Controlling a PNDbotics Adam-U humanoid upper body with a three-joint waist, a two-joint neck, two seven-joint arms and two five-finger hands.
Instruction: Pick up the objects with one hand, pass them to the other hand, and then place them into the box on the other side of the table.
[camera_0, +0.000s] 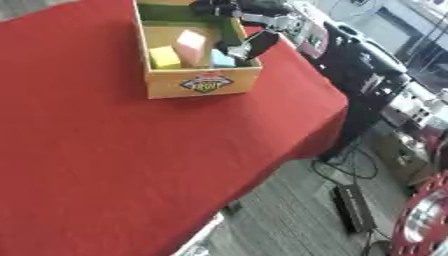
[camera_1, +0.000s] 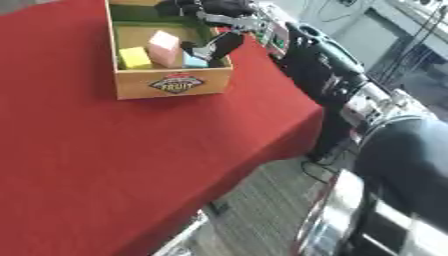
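At the upper middle of the frame the right hand (camera_0: 249, 46) dips into the box (camera_0: 203, 81), fingers unreadable; yellow block (camera_0: 164, 57), pink block (camera_0: 192, 46) inside look light, rigid, best pinched across flat faces.

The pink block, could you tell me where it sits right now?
The pink block stands inside the cardboard box at the table's far end, between the yellow block and a light blue block, just left of the right hand.

blocks (camera_0: 189, 49) crowd box (camera_0: 203, 82), robot hand (camera_0: 249, 46) over right wall
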